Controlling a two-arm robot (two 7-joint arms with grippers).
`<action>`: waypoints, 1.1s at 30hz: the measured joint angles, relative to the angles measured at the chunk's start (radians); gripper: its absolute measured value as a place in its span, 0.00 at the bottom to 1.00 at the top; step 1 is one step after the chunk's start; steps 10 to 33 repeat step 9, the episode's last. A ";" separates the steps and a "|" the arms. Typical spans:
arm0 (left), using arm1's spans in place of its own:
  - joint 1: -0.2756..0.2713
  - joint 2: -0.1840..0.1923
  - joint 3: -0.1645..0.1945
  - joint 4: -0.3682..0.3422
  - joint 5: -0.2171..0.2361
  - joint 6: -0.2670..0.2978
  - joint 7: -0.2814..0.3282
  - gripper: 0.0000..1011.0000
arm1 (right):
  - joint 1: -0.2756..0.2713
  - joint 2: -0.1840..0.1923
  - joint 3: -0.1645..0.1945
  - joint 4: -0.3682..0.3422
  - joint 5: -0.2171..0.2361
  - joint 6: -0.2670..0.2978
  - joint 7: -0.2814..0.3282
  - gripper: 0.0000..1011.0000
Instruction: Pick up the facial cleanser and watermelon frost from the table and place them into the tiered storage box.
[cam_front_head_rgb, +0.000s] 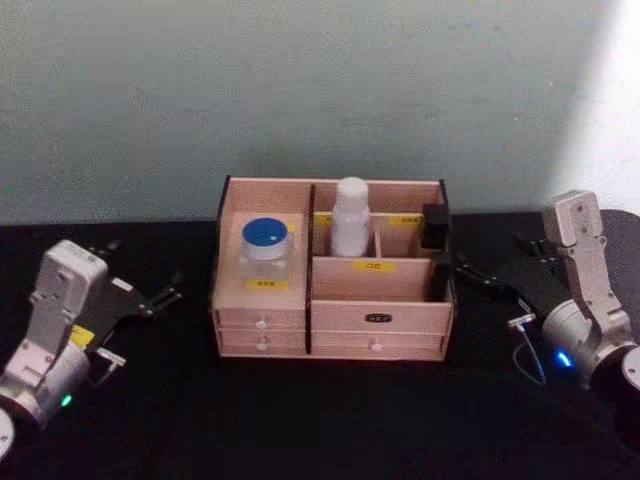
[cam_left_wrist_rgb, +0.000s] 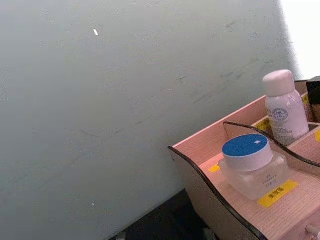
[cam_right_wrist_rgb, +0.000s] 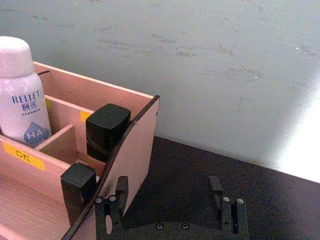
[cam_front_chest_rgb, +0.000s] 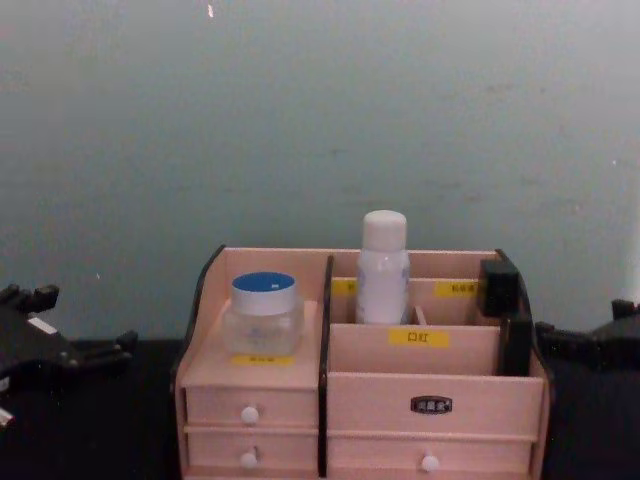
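Facial cleanser (cam_front_head_rgb: 351, 216) looks light, slick; grip its body. Both tools, left (cam_front_head_rgb: 160, 297) and right (cam_front_head_rgb: 478, 272), sit open, empty.

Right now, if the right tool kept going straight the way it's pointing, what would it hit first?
Most likely the tiered storage box: the right tool, open, points at its dark right side panel. Depth is hard to judge.

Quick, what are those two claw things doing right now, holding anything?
Left end effector: open, holding nothing, left of the box.
Right end effector: open, holding nothing, right of the box.
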 joint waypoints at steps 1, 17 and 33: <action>0.000 0.000 0.000 0.000 0.000 0.000 0.000 0.99 | 0.000 0.000 0.000 0.000 0.000 0.000 0.000 0.99; 0.000 0.000 0.000 0.000 0.000 0.000 0.000 0.99 | 0.000 0.001 0.000 -0.002 0.002 -0.001 0.000 0.99; 0.000 0.000 0.000 0.000 0.000 0.000 0.000 0.99 | 0.000 0.001 0.000 -0.002 0.002 -0.001 0.000 0.99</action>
